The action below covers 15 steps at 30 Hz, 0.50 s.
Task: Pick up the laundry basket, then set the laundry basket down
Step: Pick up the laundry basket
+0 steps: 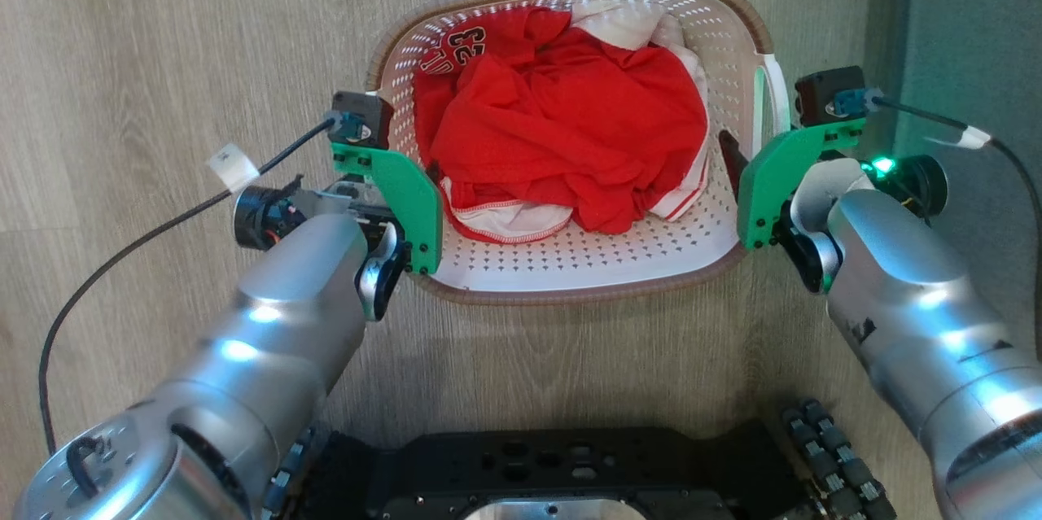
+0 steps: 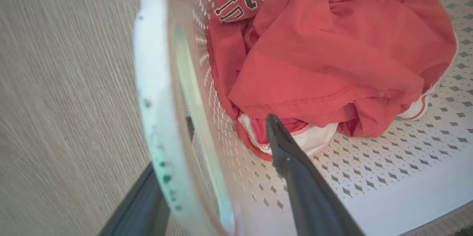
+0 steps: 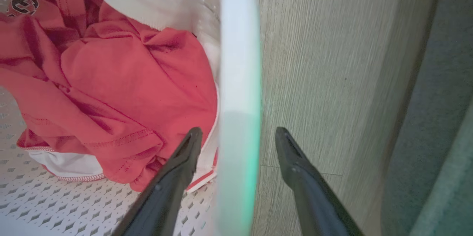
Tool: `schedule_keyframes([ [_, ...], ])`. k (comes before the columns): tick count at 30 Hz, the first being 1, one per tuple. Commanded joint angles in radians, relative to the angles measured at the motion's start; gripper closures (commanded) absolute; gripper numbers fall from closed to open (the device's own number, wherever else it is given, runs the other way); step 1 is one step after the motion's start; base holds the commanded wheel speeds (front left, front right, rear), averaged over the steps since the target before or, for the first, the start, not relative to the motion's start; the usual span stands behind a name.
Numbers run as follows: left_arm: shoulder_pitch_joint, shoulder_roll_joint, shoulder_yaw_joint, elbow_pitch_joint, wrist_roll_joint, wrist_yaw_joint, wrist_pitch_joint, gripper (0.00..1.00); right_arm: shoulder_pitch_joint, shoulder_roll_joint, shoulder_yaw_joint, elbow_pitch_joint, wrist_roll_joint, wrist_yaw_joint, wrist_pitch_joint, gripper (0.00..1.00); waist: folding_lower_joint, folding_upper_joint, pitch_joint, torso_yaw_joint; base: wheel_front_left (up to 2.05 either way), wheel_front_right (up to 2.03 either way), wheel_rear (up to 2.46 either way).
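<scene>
The fingers (image 3: 295, 169) of the right gripper (image 3: 238, 132) stand wide, one on each side of the white handle (image 3: 240, 62) of the laundry basket (image 1: 586, 255). The left gripper (image 2: 229, 121) straddles the other handle (image 2: 155, 92) equally wide. The basket lies between both grippers, above the wooden floor (image 1: 163, 32), with a red jersey (image 1: 570, 113) inside.

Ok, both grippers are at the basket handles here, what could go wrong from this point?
1. The left gripper and right gripper stand open astride the side handles of the laundry basket; if one side grips poorly, the lift could tilt the basket.
2. Each inner finger sits close to the red garment, so closing might pinch cloth.
</scene>
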Motion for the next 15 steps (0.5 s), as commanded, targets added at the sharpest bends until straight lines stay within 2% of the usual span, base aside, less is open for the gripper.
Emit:
schedule_keyframes([
  [1,-0.001,0.016,-0.005,-0.009,-0.012,0.008,0.002,0.00,0.027,0.017,0.022,-0.005,0.013,0.007,-0.001,0.00,0.0000,0.0000,0.003,0.002,0.00,0.00,0.00],
  [15,-0.023,0.016,-0.096,-0.026,-0.091,0.017,-0.009,0.00,0.006,0.002,0.078,0.010,0.052,0.007,-0.037,0.00,0.0000,0.0000,0.021,0.021,0.00,0.00,0.00],
])
